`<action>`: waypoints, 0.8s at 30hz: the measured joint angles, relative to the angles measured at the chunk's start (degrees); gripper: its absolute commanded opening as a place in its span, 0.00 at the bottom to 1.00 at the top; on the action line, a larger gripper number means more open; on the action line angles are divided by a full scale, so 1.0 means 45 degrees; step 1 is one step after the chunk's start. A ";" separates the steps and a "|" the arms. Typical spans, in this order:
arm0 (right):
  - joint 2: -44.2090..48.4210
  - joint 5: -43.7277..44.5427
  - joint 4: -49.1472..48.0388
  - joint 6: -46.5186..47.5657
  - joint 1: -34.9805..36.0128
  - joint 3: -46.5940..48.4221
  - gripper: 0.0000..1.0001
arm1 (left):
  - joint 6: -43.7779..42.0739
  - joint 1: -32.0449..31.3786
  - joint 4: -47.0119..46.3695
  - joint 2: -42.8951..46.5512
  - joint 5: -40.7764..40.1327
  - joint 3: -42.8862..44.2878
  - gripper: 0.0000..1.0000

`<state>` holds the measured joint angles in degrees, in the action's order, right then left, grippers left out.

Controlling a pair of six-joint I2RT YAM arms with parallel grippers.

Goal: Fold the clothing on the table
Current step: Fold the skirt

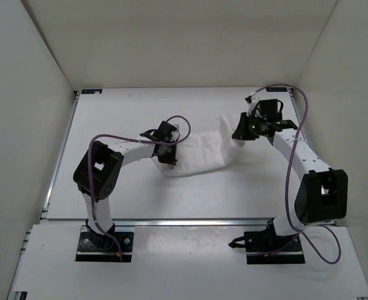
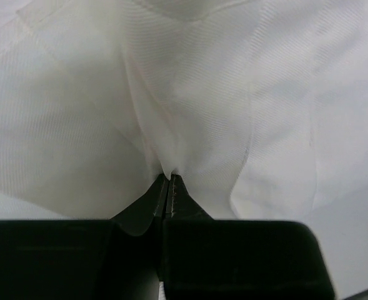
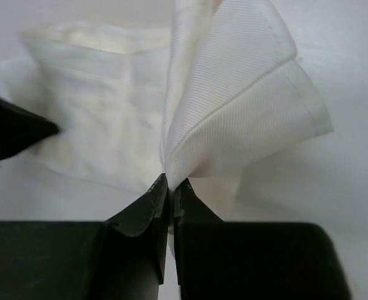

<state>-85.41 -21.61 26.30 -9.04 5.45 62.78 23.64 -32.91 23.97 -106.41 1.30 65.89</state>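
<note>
The clothing point(image 1: 199, 155) lay near the middle of the surface point(image 1: 134, 112), a crumpled white band running from 8 o'clock to 2 o'clock. At its 8 o'clock end the left gripper point(image 2: 170, 180) was pinched tight on a pleat of cloth. At the 2 o'clock end the right gripper point(image 3: 169, 182) was clamped on a hemmed corner that fanned up from the jaws. We judged this the folding step, with both holds made. The next move, we reckoned, called for carrying one edge over the other without the thin cloth slipping free.
</note>
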 measured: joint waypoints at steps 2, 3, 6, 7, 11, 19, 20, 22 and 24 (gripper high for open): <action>-0.0019 -0.0068 0.0058 0.0005 0.0797 0.1015 0.00 | 0.0413 -0.0131 -0.0486 -0.0214 0.0568 0.0073 0.00; -0.0058 -0.0155 0.0015 -0.0010 0.1307 0.1428 0.00 | 0.0622 -0.0141 -0.0767 -0.0325 0.0967 0.0097 0.00; -0.0282 -0.0583 -0.0345 -0.0345 0.2735 0.2123 0.00 | 0.1175 -0.0131 -0.1438 -0.0665 0.1923 0.0199 0.00; -0.0393 -0.0772 -0.0529 -0.0510 0.3191 0.2210 0.00 | 0.1321 -0.0126 -0.1583 -0.0777 0.2186 0.0267 0.00; -0.1253 -0.1438 -0.0913 -0.1073 0.4478 0.2244 0.00 | 0.1943 -0.0126 -0.2234 -0.1292 0.3283 0.0515 0.00; -0.2409 -0.1943 -0.1729 -0.2166 0.5425 0.1885 0.00 | 0.3254 0.0189 -0.4061 -0.1535 0.4983 -0.0223 0.00; -0.2409 -0.2074 -0.1972 -0.2336 0.5440 0.1744 0.00 | 0.3458 0.0277 -0.4425 -0.1535 0.5260 -0.0452 0.00; -0.2419 -0.2351 -0.2467 -0.2608 0.5440 0.1350 0.00 | 0.3876 0.0466 -0.5139 -0.1535 0.5770 -0.0855 0.00; -0.2521 -0.2550 -0.2652 -0.2769 0.5440 0.1103 0.00 | 0.4095 0.0559 -0.5455 -0.1535 0.6047 -0.1054 0.00</action>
<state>-96.75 -33.08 14.37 -21.50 29.93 67.75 42.06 -30.39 -0.58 -113.32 28.51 61.14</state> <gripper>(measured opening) 0.021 0.090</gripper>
